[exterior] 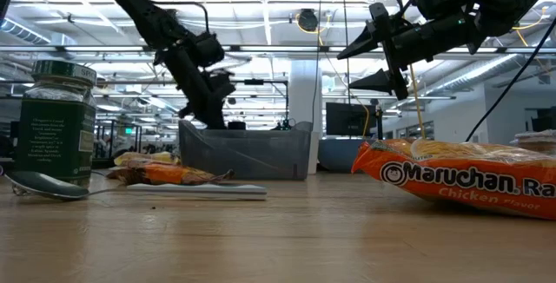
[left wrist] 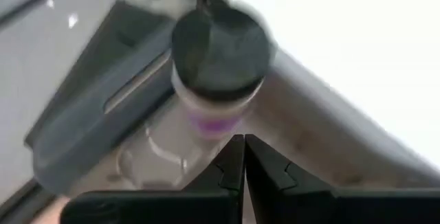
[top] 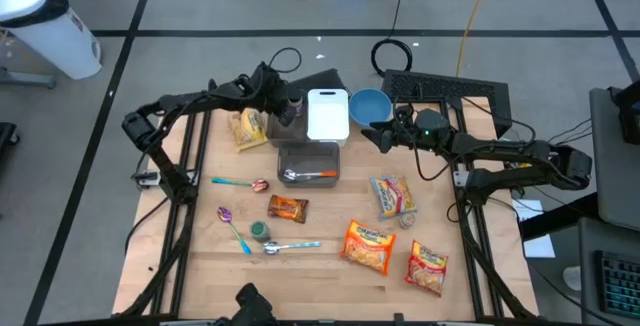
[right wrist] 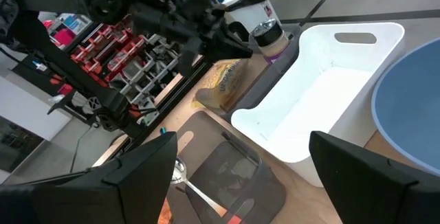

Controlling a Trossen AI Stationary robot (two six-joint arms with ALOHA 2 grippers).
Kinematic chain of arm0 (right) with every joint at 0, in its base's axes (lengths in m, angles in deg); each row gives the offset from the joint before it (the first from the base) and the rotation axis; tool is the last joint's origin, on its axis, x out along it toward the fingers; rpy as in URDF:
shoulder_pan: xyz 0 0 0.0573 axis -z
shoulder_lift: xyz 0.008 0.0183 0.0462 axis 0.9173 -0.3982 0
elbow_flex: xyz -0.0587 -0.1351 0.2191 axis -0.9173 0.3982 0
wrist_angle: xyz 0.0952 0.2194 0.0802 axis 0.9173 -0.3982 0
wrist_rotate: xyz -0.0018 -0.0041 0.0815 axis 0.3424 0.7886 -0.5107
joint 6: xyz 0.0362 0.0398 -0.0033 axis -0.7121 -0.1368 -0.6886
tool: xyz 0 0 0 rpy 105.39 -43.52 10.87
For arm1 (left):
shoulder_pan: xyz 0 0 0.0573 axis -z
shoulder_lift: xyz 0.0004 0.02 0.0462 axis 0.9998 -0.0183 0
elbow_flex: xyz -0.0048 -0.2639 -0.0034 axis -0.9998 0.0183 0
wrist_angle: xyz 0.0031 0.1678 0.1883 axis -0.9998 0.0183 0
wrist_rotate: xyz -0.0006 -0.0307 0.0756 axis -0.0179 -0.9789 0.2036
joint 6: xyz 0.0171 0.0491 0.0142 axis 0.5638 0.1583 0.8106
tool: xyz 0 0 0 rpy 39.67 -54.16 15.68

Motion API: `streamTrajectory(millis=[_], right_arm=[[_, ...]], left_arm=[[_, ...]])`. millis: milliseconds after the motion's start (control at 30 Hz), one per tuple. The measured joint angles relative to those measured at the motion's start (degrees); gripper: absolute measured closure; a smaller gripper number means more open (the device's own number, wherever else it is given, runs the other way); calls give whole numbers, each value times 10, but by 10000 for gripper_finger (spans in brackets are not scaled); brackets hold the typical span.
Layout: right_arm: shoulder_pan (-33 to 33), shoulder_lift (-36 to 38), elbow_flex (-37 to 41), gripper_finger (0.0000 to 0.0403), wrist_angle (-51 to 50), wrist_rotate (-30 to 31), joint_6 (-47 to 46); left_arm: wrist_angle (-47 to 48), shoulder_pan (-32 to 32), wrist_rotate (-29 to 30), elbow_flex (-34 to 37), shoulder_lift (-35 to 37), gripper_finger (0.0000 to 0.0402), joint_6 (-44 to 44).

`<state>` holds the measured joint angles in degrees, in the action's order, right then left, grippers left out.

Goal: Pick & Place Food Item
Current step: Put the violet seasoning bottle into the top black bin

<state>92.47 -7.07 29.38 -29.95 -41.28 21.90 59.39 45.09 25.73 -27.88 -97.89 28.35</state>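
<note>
The left gripper (top: 290, 107) hung at the far edge of the table, just left of the white bin (top: 327, 115), with its 2 fingers (left wrist: 230, 165) pinched together on nothing. Right in front of those fingertips stood a small jar (left wrist: 218, 69) with a dark lid and a purple label; in the left wrist view the tips sat just short of it, and whether they touched it I could not tell. The jar stood upright beside the white bin's left wall, with a yellow snack bag (top: 250, 128) lying near it on the wood.

The right gripper (top: 383, 137) hovered above the table by the blue bowl (top: 368, 105), its jaws spread wide and empty.

Nearer the middle sat a grey plastic bin (top: 308, 162) with a spoon lying in it. 3 Maruchan ramen packets (top: 371, 245) lay on the right half of the table (top: 200, 256), and a brown candy wrapper (top: 287, 208), 3 coloured spoons (top: 238, 181) and a green-lidded spice jar (top: 259, 230) lay on the left half
</note>
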Motion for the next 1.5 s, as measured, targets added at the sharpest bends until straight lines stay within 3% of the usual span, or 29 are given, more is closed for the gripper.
streamTrajectory(millis=[133, 333, 733, 933, 1233, 1500], right_arm=[[0, 0, 0, 81, 0, 0, 0], [0, 0, 0, 81, -1, 0, 0], [-1, 0, 0, 81, -13, -2, 0], [-1, 0, 0, 81, -13, -2, 0], [-1, 0, 0, 81, -13, -3, 0], [-1, 0, 0, 81, -13, -3, 0]], left_arm=[[30, -1, -42, -14, -42, 397, -1], [60, 17, -47, -49, -87, 377, -3], [38, 21, 0, -55, -87, 390, 10], [17, 21, 0, -55, -87, 371, 13], [-11, 21, 0, -55, -87, 390, 10], [24, 21, -8, -55, -87, 388, 12]])
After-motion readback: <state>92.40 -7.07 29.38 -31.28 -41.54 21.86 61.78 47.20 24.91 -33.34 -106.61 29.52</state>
